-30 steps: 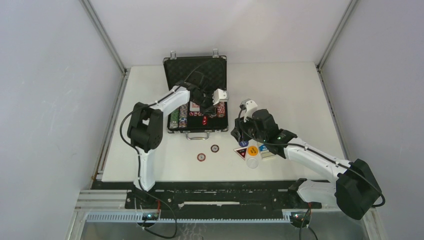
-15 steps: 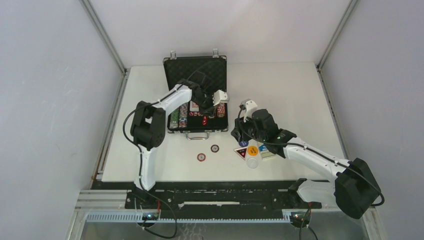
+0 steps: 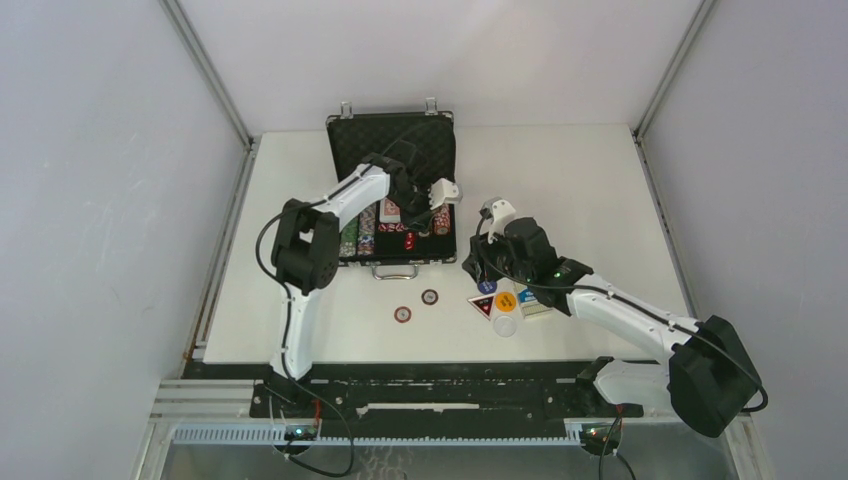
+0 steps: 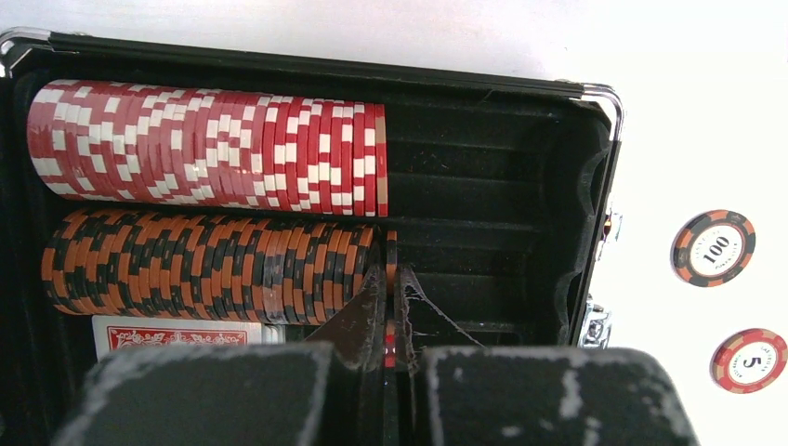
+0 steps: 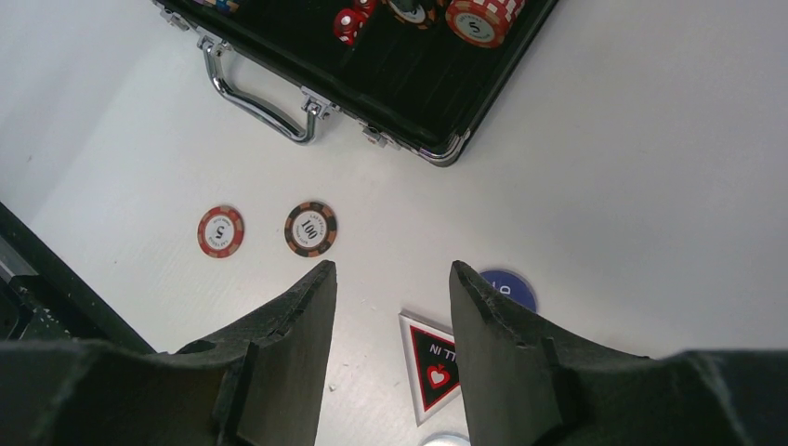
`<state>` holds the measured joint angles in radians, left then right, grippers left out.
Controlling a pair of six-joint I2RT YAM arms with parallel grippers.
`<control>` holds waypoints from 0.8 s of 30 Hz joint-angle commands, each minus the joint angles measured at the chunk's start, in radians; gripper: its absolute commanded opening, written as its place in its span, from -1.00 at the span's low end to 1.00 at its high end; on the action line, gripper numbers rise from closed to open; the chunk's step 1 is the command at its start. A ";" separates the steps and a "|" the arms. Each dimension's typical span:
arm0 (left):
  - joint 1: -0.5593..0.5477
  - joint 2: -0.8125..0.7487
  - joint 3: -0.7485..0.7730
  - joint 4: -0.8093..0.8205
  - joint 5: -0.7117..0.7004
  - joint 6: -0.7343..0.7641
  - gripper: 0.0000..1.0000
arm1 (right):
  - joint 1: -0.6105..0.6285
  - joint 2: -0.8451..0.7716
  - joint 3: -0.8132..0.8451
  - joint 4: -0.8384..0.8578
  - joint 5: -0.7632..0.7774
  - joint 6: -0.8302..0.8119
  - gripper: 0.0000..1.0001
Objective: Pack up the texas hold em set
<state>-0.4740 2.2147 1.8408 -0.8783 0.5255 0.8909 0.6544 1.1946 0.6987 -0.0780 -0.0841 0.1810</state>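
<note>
My left gripper [image 4: 390, 295] is pinched tight on an orange-and-black chip [image 4: 391, 251] held on edge. It sits at the end of the orange row [image 4: 204, 265], with open slot room up to the case [image 4: 558, 88] wall. The left elbow has swung nearer the case since a second ago. My right gripper [image 5: 390, 279] hangs half-spread, holding nothing, with the 100 chip [image 5: 310, 228] and 5 chip [image 5: 220, 230] lying just ahead.

Top camera looks down from behind; both wrist cameras, close in, seemingly share the case [image 5: 395, 110].
</note>
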 commanded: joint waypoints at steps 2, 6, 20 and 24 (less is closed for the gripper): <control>-0.003 0.005 0.051 -0.014 -0.008 -0.002 -0.88 | -0.008 0.009 -0.001 0.050 -0.008 -0.007 0.12; -0.004 0.002 0.052 -0.004 -0.016 -0.007 -0.82 | -0.008 0.011 -0.001 0.050 -0.008 -0.007 0.12; -0.004 -0.027 0.056 0.016 -0.052 -0.017 -0.70 | -0.009 0.019 -0.001 0.056 -0.012 -0.008 0.12; -0.004 -0.049 0.056 0.016 -0.059 -0.017 -0.70 | -0.009 0.022 -0.001 0.058 -0.016 -0.008 0.12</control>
<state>-0.4767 2.2150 1.8408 -0.8810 0.4927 0.8795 0.6540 1.2152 0.6987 -0.0696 -0.0902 0.1806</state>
